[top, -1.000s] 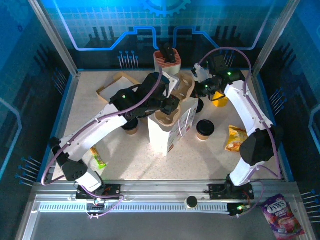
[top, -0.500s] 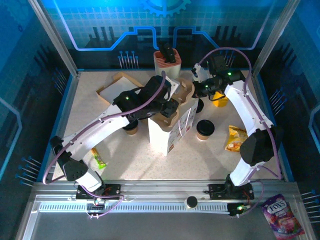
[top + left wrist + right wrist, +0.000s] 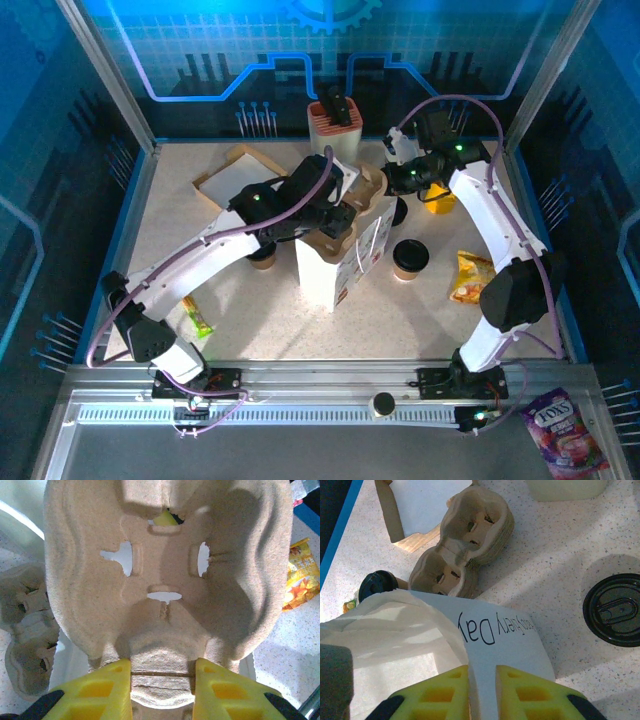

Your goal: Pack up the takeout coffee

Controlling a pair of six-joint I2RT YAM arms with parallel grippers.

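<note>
A white paper bag [image 3: 335, 280] stands upright mid-table. My left gripper [image 3: 337, 213] [image 3: 162, 672] is shut on the middle ridge of a tan pulp cup carrier [image 3: 165, 555] and holds it at the bag's mouth. My right gripper [image 3: 391, 180] [image 3: 482, 680] straddles the bag's far wall [image 3: 505, 640], jaws a narrow way apart. Whether they still pinch it is unclear. One takeout coffee [image 3: 410, 256] with a black lid stands right of the bag. Another coffee [image 3: 262, 258] [image 3: 376, 584] stands left of it, half under my left arm. A black lid [image 3: 615, 609] shows near the bag.
A stack of spare carriers [image 3: 465, 545] [image 3: 27, 630] lies behind the bag beside a flat cardboard tray [image 3: 235, 170]. An orange snack packet [image 3: 470, 275] lies at the right, a small packet [image 3: 195, 318] at the near left. A knife block [image 3: 333, 120] stands at the back.
My left arm has moved slightly down, and the carrier sits lower in the bag's mouth. The right arm has barely moved.
</note>
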